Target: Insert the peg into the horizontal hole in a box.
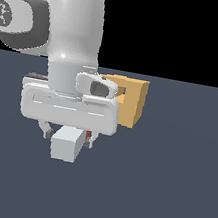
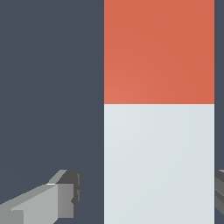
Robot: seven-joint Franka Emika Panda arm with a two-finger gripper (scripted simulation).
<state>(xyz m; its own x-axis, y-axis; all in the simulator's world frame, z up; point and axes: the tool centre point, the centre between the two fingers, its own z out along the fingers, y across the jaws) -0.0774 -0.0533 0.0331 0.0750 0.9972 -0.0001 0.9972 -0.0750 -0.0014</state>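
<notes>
The peg (image 1: 66, 146) lies on the dark floor, its pale grey-white end towards the camera and a sliver of red-orange (image 1: 88, 138) behind it. In the wrist view the peg (image 2: 159, 131) runs down the frame right of centre, red-orange on one half and white on the other. My gripper (image 1: 69, 137) is open and straddles the white part. One finger (image 2: 57, 203) stands apart from the peg, and the other finger (image 2: 220, 190) is close beside it. The tan box (image 1: 132, 102) stands behind the hand. Its hole (image 1: 120, 97) is partly hidden by the hand.
The flat dark grey-blue floor (image 1: 167, 192) spreads all around. The arm's white link (image 1: 71, 18) towers over the hand at the exterior view's left.
</notes>
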